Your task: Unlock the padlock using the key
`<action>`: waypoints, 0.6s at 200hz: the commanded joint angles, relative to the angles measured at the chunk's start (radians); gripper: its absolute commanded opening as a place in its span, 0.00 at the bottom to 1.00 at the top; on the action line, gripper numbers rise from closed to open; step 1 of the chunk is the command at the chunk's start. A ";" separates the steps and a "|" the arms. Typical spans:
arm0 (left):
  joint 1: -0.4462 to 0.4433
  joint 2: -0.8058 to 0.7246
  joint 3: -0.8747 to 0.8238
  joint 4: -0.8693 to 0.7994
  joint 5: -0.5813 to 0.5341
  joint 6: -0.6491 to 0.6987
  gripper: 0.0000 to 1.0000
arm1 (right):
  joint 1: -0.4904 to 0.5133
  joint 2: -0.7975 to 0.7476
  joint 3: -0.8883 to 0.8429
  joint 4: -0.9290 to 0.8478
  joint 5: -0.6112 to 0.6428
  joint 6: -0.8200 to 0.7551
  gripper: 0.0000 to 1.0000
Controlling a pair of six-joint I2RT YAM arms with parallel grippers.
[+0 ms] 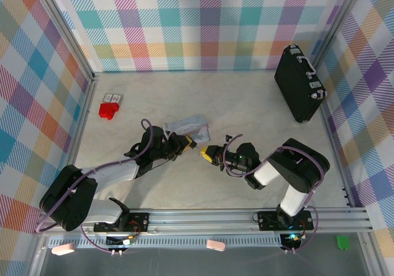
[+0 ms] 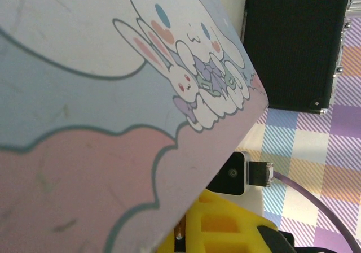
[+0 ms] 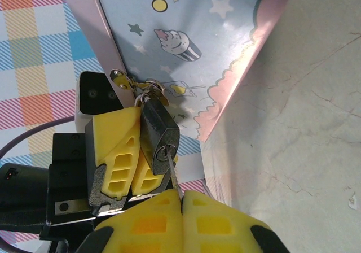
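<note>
Bolted at the near rail, the two black-and-white arms are reaching inward, the left arm (image 1: 104, 174) and the right arm (image 1: 295, 165) meeting near the middle; the pale marbled table (image 1: 184, 91) is carrying everything; the large black hard case with metal corners (image 1: 298, 85) is standing at the far right, well apart from the grippers; the pastel blue and pink cartoon tin (image 1: 188, 127) is lying just beyond both grippers, its lid filling much of the left wrist view; the left gripper (image 1: 186, 142) is sitting against the tin's edge with its yellow fingers (image 3: 115, 151) drawn together, and I cannot tell whether they are pinching anything; the right gripper (image 3: 181, 199) is facing it, its yellow fingers pressing closed on the key; the small red block (image 1: 108, 109) is resting at the far left, well apart; the tiny dark padlock with a thin metal shackle (image 3: 159, 129) is hanging from the tin's gold hasp, lying against the left fingers; the thin silvery metal key (image 3: 172, 174) is sitting with its tip in the padlock's keyhole.
</note>
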 commanded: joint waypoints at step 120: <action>-0.033 -0.017 0.001 0.077 0.057 -0.029 0.00 | -0.034 0.035 0.053 0.039 -0.025 0.022 0.00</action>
